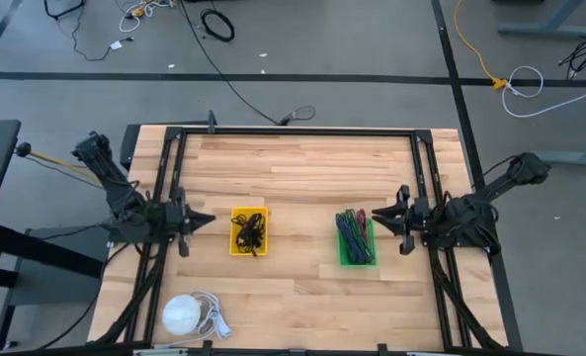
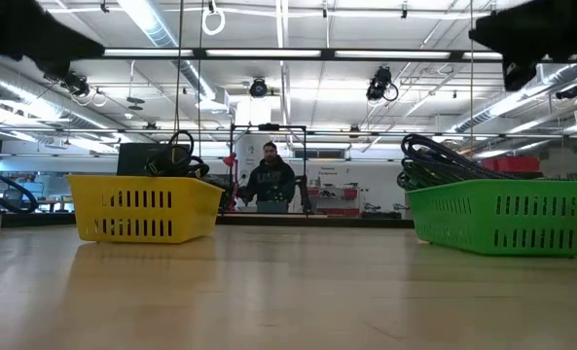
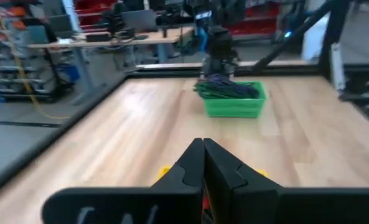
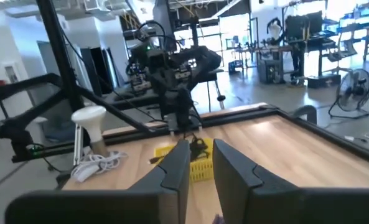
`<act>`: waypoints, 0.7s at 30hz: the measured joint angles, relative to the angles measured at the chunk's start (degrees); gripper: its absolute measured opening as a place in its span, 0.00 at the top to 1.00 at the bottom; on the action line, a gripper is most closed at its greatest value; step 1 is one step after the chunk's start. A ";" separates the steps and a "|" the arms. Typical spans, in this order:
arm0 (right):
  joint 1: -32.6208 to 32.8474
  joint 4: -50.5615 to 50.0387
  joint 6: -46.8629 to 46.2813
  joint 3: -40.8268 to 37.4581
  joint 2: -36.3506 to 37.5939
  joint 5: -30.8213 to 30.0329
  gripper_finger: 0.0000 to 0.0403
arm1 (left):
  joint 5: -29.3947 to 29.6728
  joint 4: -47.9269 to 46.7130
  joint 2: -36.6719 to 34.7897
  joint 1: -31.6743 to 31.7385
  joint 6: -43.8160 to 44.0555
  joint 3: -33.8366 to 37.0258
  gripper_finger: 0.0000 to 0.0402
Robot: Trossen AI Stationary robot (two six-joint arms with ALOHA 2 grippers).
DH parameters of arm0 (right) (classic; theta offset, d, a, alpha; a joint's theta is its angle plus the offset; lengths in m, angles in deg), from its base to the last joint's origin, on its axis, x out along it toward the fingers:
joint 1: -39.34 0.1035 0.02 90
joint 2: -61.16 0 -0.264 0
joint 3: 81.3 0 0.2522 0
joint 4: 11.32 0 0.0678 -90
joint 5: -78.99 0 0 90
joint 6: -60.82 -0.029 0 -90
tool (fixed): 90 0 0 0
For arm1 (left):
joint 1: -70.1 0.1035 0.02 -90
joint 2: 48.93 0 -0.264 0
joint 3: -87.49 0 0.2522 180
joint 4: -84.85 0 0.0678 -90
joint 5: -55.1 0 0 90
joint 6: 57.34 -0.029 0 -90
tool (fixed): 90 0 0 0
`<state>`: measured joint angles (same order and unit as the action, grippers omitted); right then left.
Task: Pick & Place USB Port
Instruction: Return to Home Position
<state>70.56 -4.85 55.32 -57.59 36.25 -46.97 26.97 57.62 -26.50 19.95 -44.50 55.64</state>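
Note:
A yellow basket holding black cables sits left of the table's middle, and its slotted wall shows in the low view. A green basket of mixed-colour cables sits to its right. My left gripper hovers just left of the yellow basket with its fingers shut and empty. My right gripper hovers at the green basket's right edge, open by a narrow gap and holding nothing. Both point toward the table's middle. I cannot pick out a single USB part among the cables.
A white round device with a coiled white cord lies near the table's near left corner. A black frame runs along the far edge and down both sides. Bare wood lies between the baskets. A person stands far behind the table.

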 joint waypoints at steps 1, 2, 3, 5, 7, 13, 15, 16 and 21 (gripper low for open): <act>0.00 1.38 -0.06 -1.38 0.00 0.04 0.82 | -0.58 2.01 -1.03 0.00 -0.03 1.88 0.98; 0.00 2.63 -0.44 -2.65 0.00 0.01 0.82 | -1.44 3.70 -2.05 0.02 -0.10 3.78 0.99; 0.00 3.90 -1.04 -3.92 0.00 0.04 0.82 | -2.65 5.11 -3.13 0.02 -0.37 5.59 0.99; 0.00 6.00 -1.94 -6.50 0.00 0.26 0.82 | -4.22 8.78 -4.80 0.02 -1.45 8.70 0.99; 0.00 8.77 -2.95 -9.09 0.00 0.91 0.82 | -5.38 11.99 -6.22 0.02 -1.92 11.35 0.98; 0.00 5.12 -6.34 -9.08 -0.17 1.49 0.82 | -11.20 14.20 -9.01 0.02 -0.68 16.25 0.97; 0.00 4.81 -7.65 -9.08 -0.22 1.54 0.82 | -12.72 15.07 -8.70 0.02 -0.08 16.46 0.97; 0.00 4.71 -8.23 -9.08 -0.26 1.56 0.82 | -14.02 15.15 -8.57 0.04 0.01 16.46 0.97; 0.00 3.72 -10.11 -9.08 -0.28 1.54 0.82 | -15.34 14.84 -8.57 0.07 -0.35 16.48 0.97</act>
<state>70.56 -1.14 45.21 -66.68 35.97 -45.42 11.63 72.46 -35.07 20.02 -44.85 72.12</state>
